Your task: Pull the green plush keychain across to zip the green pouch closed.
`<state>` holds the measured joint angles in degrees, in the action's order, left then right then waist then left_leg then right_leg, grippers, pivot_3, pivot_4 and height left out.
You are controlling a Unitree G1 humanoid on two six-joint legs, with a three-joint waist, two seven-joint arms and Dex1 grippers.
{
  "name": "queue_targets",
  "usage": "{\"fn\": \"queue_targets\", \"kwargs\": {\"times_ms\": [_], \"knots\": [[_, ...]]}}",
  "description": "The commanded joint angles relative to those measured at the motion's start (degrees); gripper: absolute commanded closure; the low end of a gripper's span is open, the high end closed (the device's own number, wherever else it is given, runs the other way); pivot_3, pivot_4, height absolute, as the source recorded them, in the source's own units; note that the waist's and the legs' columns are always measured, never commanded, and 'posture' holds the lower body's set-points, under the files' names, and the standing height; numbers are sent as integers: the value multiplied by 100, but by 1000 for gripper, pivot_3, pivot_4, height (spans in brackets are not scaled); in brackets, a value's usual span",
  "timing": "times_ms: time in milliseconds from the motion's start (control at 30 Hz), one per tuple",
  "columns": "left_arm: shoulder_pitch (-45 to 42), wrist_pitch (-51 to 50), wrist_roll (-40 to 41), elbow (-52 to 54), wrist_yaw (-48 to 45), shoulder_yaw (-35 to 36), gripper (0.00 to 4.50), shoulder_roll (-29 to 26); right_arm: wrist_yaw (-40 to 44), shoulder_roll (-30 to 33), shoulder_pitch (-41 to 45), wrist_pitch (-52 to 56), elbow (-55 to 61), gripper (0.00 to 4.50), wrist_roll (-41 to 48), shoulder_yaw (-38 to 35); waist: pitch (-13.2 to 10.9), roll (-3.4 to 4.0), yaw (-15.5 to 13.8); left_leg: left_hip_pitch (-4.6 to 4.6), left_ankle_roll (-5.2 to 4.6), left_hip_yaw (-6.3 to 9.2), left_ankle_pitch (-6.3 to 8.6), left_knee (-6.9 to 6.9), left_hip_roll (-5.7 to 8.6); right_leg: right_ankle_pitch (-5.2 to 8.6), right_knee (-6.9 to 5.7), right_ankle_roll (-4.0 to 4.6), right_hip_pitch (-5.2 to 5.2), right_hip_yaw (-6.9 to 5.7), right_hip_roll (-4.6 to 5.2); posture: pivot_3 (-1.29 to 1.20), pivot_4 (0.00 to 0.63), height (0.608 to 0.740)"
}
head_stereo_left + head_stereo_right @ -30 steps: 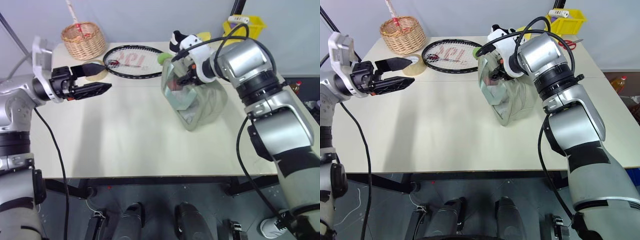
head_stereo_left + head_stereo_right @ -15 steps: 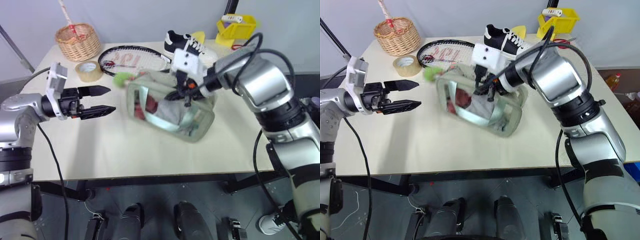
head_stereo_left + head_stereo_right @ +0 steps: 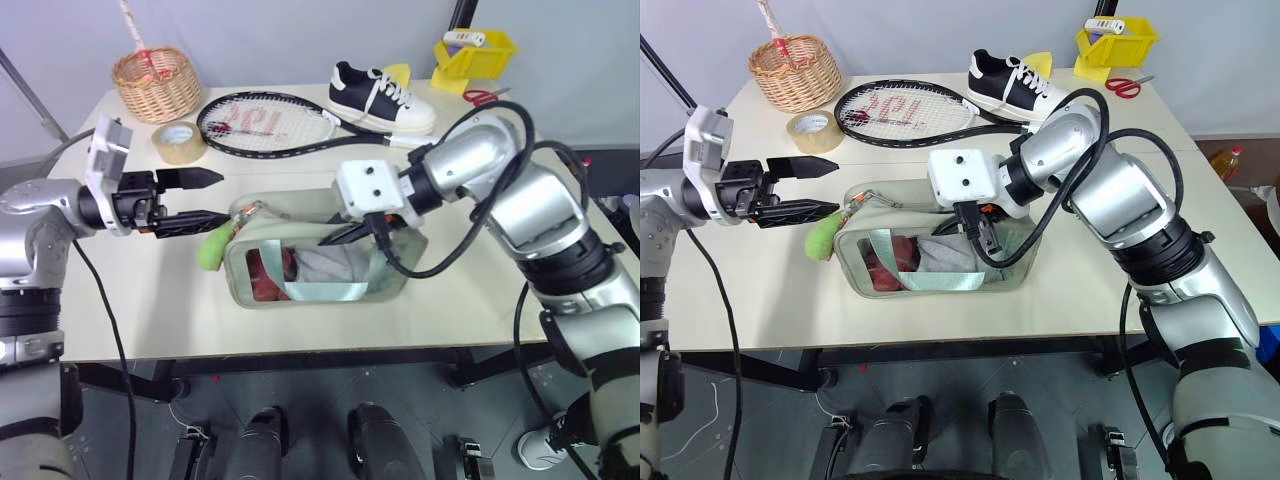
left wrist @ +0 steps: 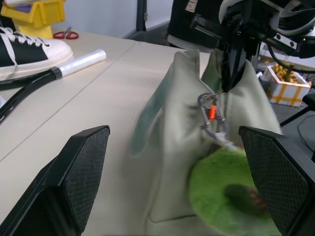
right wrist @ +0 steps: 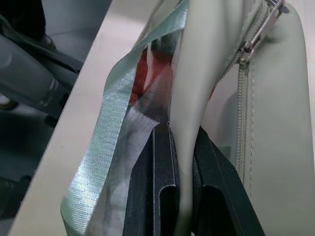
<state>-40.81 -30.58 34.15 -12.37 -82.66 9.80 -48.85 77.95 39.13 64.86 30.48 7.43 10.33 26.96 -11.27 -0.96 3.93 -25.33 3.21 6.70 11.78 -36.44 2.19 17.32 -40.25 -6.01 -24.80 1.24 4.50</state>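
The green plush keychain [image 3: 213, 247] hangs at the pouch's [image 3: 330, 290] end nearest the left claw [image 3: 205, 197], whose fingers are spread just beside it. The right claw [image 5: 175, 162] pinches the pouch's top fabric, on the tabletop [image 3: 150, 300] near the racket [image 3: 262, 122].

Left hand [image 3: 205, 197] level, fingers spread wide, pointing right. Right hand [image 5: 174, 162] clamped tight, angled down-left.
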Motion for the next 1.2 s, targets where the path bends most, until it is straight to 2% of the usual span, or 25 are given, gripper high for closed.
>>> {"fn": "queue_targets", "kwargs": {"times_ms": [33,133,200,300,467,633,733,767,933,1200], "knots": [[-61,21,18,104,-70,22,0,-134,-153,-80,152,56,-47,4116,-364,87,1,-1,-1,0,0,1,0,0,0,0,0,0,0,0,0,0,150,695],[-7,-25,44,180,-92,34,0,-156,-113,-67,65,391,196,3053,-294,37,1,-1,-3,0,0,1,0,-2,0,0,0,0,1,0,1,0,150,695],[27,-57,55,236,-109,33,0,-175,-176,-32,55,658,333,1899,-240,-78,1,-1,-4,0,0,1,0,-2,-2,0,0,0,2,0,2,0,150,695],[25,-76,66,260,-135,31,0,-198,-232,133,149,1244,487,476,-26,-434,0,-1,-16,0,0,3,0,-3,-3,0,0,0,3,0,4,0,150,695],[-59,-75,41,187,-223,2,0,-243,-62,943,131,1803,853,476,320,-1102,0,-1,-80,-1,0,4,0,-8,-2,0,1,0,5,-2,6,0,150,695],[-49,-97,25,177,-326,-77,0,-289,-71,1632,-609,1766,1279,476,446,-1382,2,-3,-125,7,-2,1,2,-6,0,0,6,0,18,-6,3,0,150,695],[-8,-58,-103,143,-496,-248,0,-422,-255,1694,-1075,1633,1435,1314,357,-1302,1,-2,-118,15,-3,-2,2,-9,0,0,5,1,23,-4,3,0,150,695],[0,-45,-131,131,-532,-289,0,-454,-291,1688,-1162,1601,1450,1743,341,-1283,1,-2,-117,15,-3,-2,2,-9,0,0,4,1,23,-3,2,0,150,695],[171,128,-330,180,-811,-486,0,-676,-518,1602,-1295,1691,1502,4349,329,-1204,1,-2,-125,14,-3,-2,2,-9,-3,0,4,1,23,-2,2,0,150,695],[585,120,-216,567,-984,-531,0,-1027,-806,1483,-1264,2074,1489,4441,396,-1165,1,-2,-134,14,-3,0,2,-11,-8,0,5,2,24,-3,4,0,150,695]]}}
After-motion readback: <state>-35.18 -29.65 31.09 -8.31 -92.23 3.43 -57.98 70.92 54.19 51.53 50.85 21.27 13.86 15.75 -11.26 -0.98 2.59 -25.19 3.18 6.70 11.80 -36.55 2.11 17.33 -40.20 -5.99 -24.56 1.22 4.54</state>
